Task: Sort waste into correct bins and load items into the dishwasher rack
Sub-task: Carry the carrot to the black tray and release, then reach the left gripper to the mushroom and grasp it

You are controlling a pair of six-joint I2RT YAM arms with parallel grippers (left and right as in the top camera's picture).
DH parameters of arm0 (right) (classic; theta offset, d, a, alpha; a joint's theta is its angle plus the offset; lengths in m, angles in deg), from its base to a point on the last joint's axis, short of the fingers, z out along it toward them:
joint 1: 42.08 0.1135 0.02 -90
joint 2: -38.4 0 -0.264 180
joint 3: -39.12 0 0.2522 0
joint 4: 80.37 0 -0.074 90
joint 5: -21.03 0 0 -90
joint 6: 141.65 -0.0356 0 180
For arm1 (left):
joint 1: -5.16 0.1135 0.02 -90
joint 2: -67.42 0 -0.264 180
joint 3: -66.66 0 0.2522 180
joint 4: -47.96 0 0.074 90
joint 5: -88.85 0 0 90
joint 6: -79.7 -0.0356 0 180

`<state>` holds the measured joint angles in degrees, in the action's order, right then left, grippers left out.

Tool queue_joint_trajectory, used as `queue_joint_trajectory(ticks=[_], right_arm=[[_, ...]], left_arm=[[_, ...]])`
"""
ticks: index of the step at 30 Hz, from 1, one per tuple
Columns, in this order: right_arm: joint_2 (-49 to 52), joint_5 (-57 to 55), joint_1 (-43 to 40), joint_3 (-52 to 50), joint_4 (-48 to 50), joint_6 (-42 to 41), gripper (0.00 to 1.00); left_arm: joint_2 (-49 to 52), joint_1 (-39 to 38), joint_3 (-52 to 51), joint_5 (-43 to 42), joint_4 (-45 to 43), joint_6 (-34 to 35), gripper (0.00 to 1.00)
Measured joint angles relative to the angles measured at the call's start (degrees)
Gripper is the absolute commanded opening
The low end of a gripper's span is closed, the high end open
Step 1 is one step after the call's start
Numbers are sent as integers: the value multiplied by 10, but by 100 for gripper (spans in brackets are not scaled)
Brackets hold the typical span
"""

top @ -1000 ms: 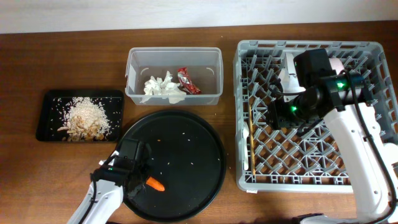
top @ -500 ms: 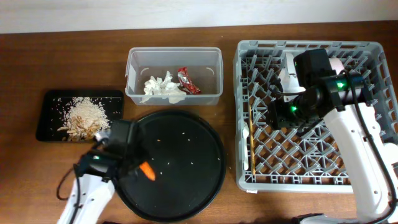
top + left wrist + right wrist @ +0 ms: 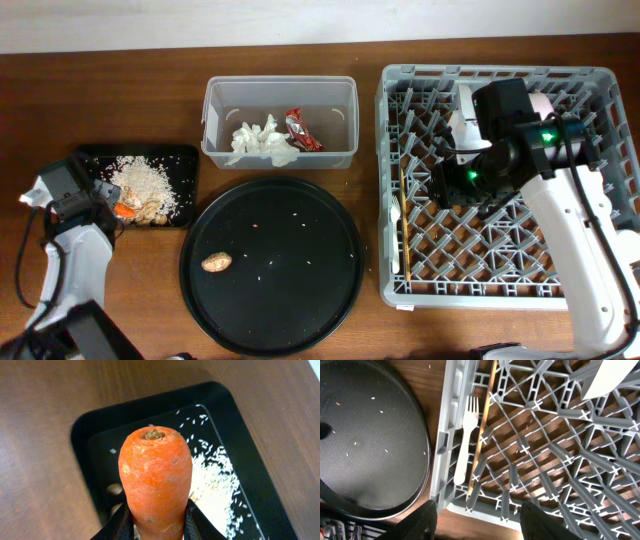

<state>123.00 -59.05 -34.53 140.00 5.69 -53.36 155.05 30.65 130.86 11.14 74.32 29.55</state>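
My left gripper (image 3: 112, 206) is shut on the orange carrot (image 3: 124, 210) and holds it over the shallow black tray (image 3: 85, 155), beside the white rice scraps (image 3: 140, 180). In the left wrist view the carrot (image 3: 156, 475) stands between the fingers (image 3: 156, 522) above the tray (image 3: 95, 430) and rice (image 3: 215, 487). The brown knobbly lump (image 3: 215, 262) lies on the round black tray (image 3: 300, 320). The clear tub (image 3: 215, 95) holds the tissue (image 3: 262, 142) and the red wrapper (image 3: 303, 130). My right gripper (image 3: 485, 527) is open and empty above the grey rack (image 3: 500, 72).
The white fork (image 3: 465, 445) and the chopsticks (image 3: 485, 425) lie in the rack's left part (image 3: 447, 435), next to the round tray (image 3: 370, 435). A white dish (image 3: 465, 105) stands at the rack's back. Stray rice grains dot the round tray.
My left gripper has carried the carrot left, off the round tray, to above the black rectangular tray. The brown lump on the round tray is now uncovered. The right arm has not moved.
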Motion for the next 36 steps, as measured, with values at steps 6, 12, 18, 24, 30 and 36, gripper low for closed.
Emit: queue_joint_trajectory(ticks=[6, 12, 18, 24, 30, 36], right_arm=[[0, 0, 0, 0, 0, 0, 57], [0, 0, 0, 0, 0, 0, 57], [0, 0, 0, 0, 0, 0, 57], [0, 0, 0, 0, 0, 0, 57], [0, 0, 0, 0, 0, 0, 57], [0, 0, 0, 0, 0, 0, 57]], left_arm=[[38, 0, 0, 0, -20, -3, 60], [-34, 0, 8, -58, 34, -66, 67], [-129, -85, 24, -247, 309, -92, 81], [-129, -252, -35, -231, 386, -118, 86], [-128, -277, -118, -187, 302, -103, 86], [-128, -278, -156, -178, 239, -103, 85]])
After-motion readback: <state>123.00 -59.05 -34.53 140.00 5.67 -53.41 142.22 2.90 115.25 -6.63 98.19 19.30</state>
